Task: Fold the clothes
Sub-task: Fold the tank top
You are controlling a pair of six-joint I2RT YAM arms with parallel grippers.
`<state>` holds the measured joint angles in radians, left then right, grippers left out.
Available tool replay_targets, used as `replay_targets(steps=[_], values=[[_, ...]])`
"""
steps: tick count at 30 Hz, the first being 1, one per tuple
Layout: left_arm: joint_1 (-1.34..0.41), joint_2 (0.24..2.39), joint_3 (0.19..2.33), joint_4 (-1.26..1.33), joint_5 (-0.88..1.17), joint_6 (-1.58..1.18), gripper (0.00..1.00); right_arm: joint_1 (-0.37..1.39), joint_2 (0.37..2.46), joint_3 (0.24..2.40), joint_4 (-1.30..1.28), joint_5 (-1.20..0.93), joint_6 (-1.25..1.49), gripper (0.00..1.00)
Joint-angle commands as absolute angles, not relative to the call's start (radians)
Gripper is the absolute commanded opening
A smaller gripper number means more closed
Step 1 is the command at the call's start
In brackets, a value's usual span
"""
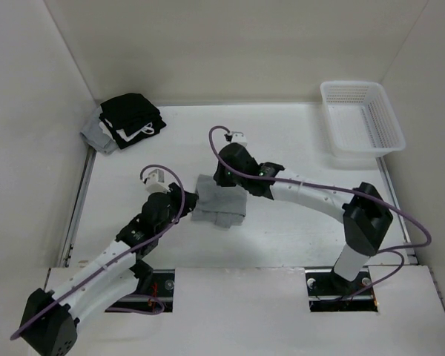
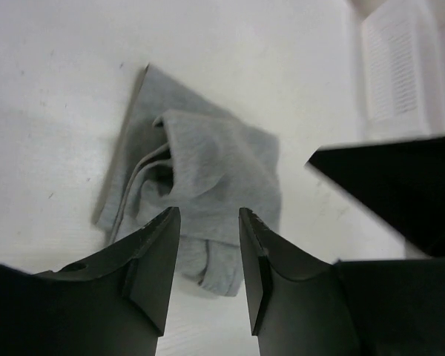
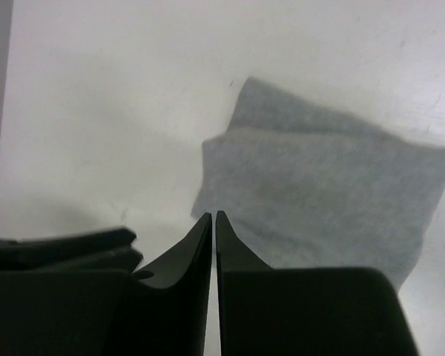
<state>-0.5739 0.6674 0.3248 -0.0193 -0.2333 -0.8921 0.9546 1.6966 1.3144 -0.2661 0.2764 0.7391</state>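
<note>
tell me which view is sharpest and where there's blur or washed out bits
Top view: evenly lit and sharp, the grey garment crisp, with only faint shadows. Left wrist view: garment folds clear, the left gripper dark and soft, the basket at top right blurred and washed out. Right wrist view: softest, garment grainy, the right gripper a near-black silhouette.
</note>
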Motion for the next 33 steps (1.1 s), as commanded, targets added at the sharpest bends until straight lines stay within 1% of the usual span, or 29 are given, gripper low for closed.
replay_targets(steps=[1,3,4,8,11,16,20,25,27,28,31,33], values=[[-0.594,0.73,0.307,0.086,-0.284,-0.87,0.37,0.895,1.776,1.359,-0.219,0.166,0.628,0.14],[-0.6,0.758,0.29,0.112,-0.285,-0.876,0.37,0.871,1.83,1.403,-0.219,0.109,0.586,0.32],[-0.61,0.773,0.285,0.123,-0.281,-0.879,0.36,0.858,1.86,1.434,-0.225,0.08,0.568,0.34],[-0.646,0.836,0.258,0.179,-0.287,-0.894,0.33,0.823,1.965,1.541,-0.239,-0.066,0.517,0.42],[-0.637,0.896,0.223,0.268,-0.269,-0.916,0.33,0.817,2.005,1.581,-0.221,-0.097,0.502,0.44],[-0.616,1.046,0.224,0.357,-0.276,-0.917,0.32,0.808,2.065,1.626,-0.21,-0.143,0.482,0.53],[-0.594,1.124,0.212,0.465,-0.267,-0.922,0.32,0.808,2.109,1.644,-0.219,-0.17,0.48,0.55],[-0.582,1.187,0.21,0.54,-0.236,-0.931,0.32,0.808,2.129,1.641,-0.23,-0.207,0.462,0.54],[-0.582,1.206,0.212,0.545,-0.224,-0.936,0.29,0.808,2.131,1.638,-0.229,-0.21,0.459,0.5],[-0.582,1.213,0.209,0.549,-0.221,-0.936,0.28,0.805,2.134,1.638,-0.226,-0.212,0.459,0.45],[-0.582,1.236,0.196,0.566,-0.213,-0.942,0.21,0.801,2.141,1.641,-0.216,-0.212,0.468,0.26],[-0.584,1.244,0.189,0.572,-0.21,-0.946,0.18,0.8,2.141,1.646,-0.21,-0.204,0.475,0.17]])
